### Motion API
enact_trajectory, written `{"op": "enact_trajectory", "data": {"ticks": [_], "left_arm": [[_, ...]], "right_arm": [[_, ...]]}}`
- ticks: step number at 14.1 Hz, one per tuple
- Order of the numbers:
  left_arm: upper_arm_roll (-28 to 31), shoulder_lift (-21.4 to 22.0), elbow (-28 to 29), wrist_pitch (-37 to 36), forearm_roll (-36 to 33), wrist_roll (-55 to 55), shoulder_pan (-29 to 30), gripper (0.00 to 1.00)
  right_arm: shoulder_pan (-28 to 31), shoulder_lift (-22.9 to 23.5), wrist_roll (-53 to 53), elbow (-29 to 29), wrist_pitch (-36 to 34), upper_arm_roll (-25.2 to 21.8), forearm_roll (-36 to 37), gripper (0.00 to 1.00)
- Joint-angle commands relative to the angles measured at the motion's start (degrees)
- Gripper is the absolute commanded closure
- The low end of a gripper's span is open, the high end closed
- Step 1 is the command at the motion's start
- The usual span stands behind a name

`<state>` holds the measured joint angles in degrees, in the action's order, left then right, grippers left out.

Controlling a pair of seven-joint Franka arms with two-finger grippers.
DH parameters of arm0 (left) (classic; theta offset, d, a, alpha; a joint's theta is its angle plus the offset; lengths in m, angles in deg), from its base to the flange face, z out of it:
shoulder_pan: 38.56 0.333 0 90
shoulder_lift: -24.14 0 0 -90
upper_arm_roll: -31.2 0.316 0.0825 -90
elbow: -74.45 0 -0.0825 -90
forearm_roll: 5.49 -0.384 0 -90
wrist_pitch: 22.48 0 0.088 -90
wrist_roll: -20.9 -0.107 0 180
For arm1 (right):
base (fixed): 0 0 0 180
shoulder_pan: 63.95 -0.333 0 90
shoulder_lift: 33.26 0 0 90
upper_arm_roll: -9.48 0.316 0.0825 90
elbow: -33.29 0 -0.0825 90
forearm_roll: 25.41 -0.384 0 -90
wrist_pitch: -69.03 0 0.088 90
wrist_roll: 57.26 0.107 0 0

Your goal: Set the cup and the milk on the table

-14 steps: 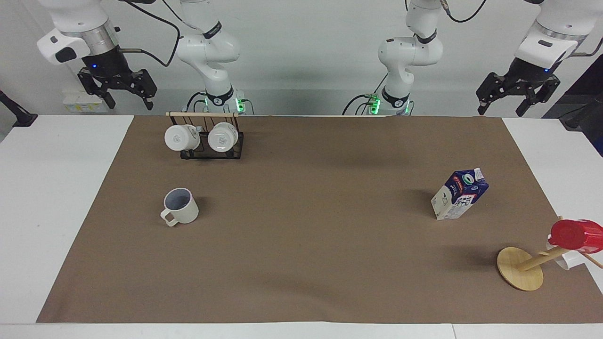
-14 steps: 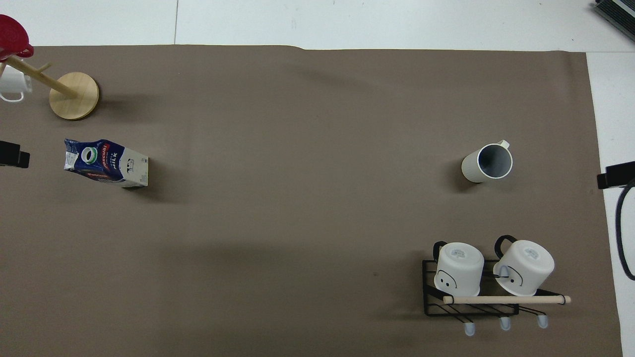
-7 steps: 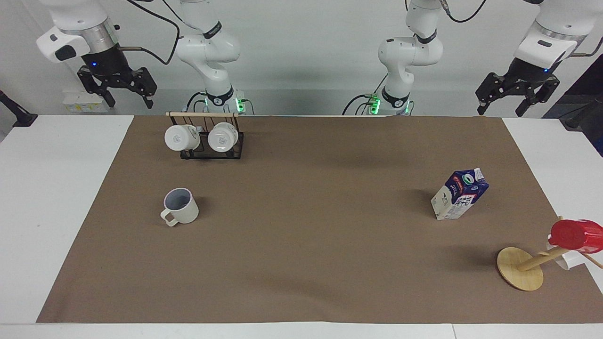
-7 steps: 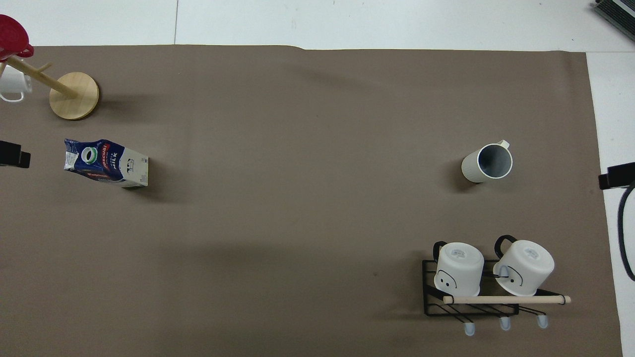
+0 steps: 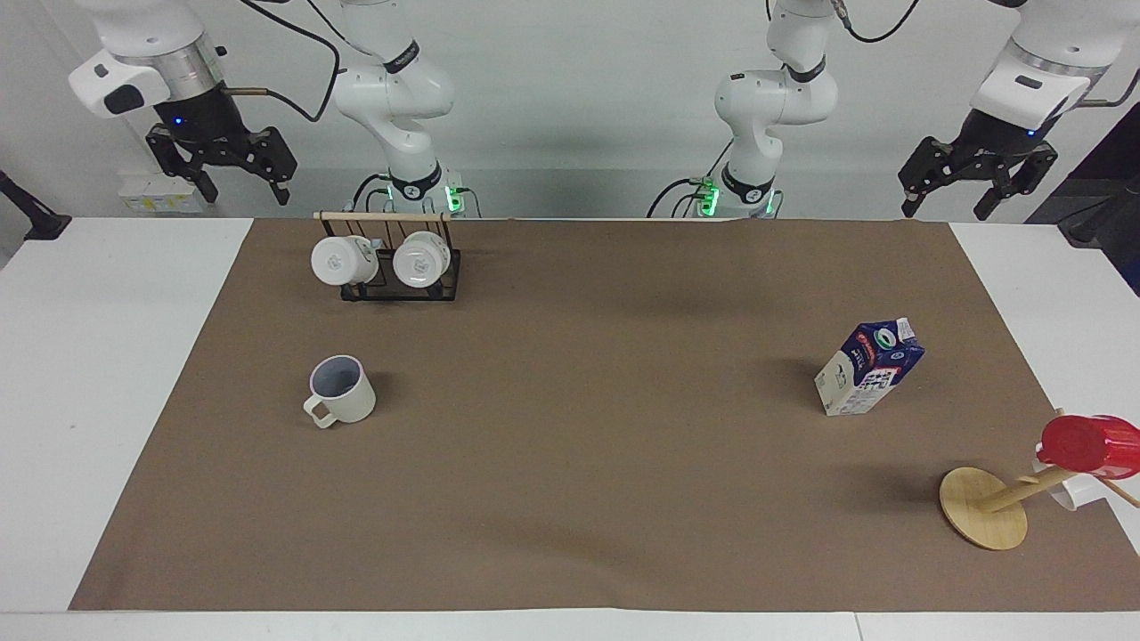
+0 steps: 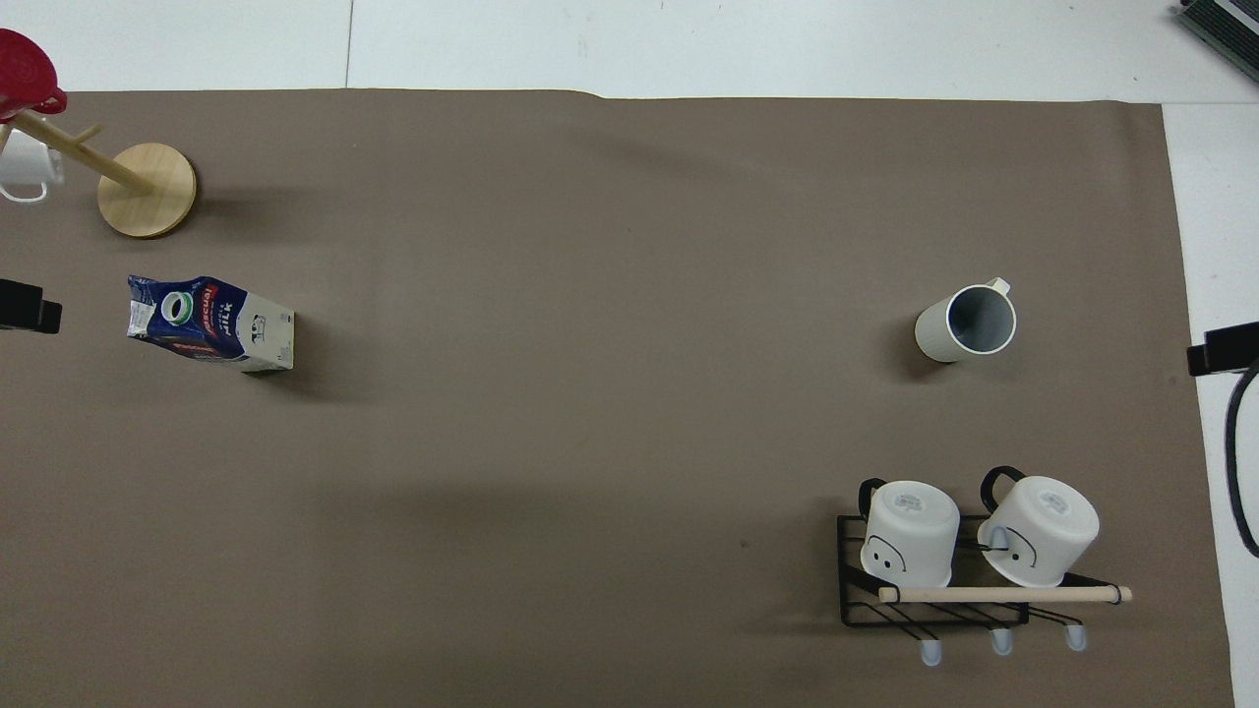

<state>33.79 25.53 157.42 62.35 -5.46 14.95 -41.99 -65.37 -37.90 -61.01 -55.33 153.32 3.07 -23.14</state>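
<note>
Brown mat (image 5: 570, 499) covers most of the white table (image 5: 89, 356). The cream-beige cup (image 5: 341, 390) stands upright on the mat toward the right arm's end, mouth up, its loop handle turned away from the robots. The milk carton (image 5: 868, 367) stands on the mat toward the left arm's end, dark blue above and white below, green-ringed cap on its sloped top. Cup and milk carton are well apart, at about the same distance from the robots.

Nearer to the robots than the cup, a black wire rack (image 5: 399, 276) with a wooden rod carries two white mugs (image 5: 334, 260). Farther from the robots than the milk carton, a wooden mug tree (image 5: 984, 507) with a round base carries a red cup (image 5: 1087, 443).

The right gripper (image 5: 240, 178) hangs raised over the table's edge at the right arm's end, fingers spread wide, holding nothing. The left gripper (image 5: 948, 198) hangs raised at the left arm's end, fingers likewise spread wide and empty. Both arms wait.
</note>
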Motion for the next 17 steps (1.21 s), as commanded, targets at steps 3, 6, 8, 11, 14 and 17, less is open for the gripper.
{"op": "enact_trajectory", "data": {"ticks": [3,6,8,11,14,17], "left_arm": [[0.22,1.51,1.49,-0.19,0.59,-0.29,0.08,0.0],[0.13,1.51,1.49,-0.19,0.67,-0.29,-0.09,0.0],[0.13,1.51,1.49,-0.19,0.59,-0.38,-0.09,0.0],[0.13,1.51,1.49,-0.19,0.59,-0.65,-0.09,0.0],[0.13,1.51,1.49,-0.19,0.67,-0.73,-0.09,0.0],[0.13,1.51,1.49,-0.19,0.59,-0.82,-0.09,0.0]], "right_arm": [[0.1,-0.63,-0.73,-0.14,-0.53,0.26,0.18,0.0],[0.1,-0.63,-0.73,-0.23,-0.53,0.26,0.18,0.0],[0.1,-0.63,-0.73,-0.23,-0.53,0.26,0.1,0.0],[0.1,-0.63,-0.73,-0.32,-0.53,0.26,0.18,0.0],[0.1,-0.9,-0.47,-1.28,0.43,0.26,0.18,0.0],[-0.94,-1.07,-0.12,-2.69,4.66,0.44,0.27,0.0]]}}
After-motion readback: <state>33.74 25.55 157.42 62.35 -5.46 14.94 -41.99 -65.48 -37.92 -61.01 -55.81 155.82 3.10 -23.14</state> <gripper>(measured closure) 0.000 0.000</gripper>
